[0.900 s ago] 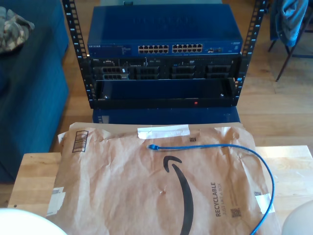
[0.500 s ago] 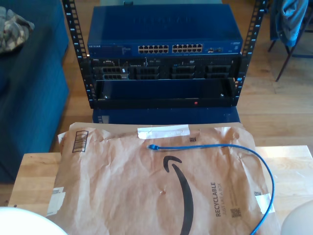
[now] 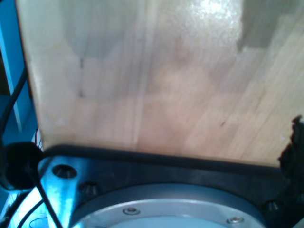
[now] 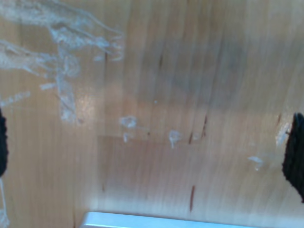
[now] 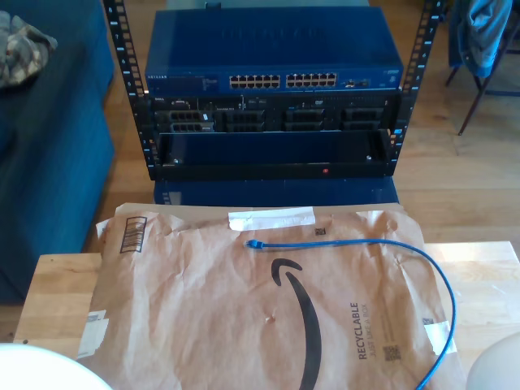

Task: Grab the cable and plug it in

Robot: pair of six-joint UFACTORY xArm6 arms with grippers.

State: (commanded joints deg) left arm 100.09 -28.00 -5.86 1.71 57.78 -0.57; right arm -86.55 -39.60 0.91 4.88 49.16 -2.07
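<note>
Lying on the brown paper mailer [image 5: 268,301], the cable [image 5: 256,244] arcs from its plug [image 5: 253,244] at frame centre to the exterior view's lower right edge, nothing gripping it. Wrist cams look down on bare wood tabletop [image 4: 190,95]; jaw opening of my first & second grippers: can't tell. No change vs. earlier frames.

Cable [image 5: 256,244] on paper mailer [image 5: 244,309], seemingly before rack [image 5: 272,97].
</note>
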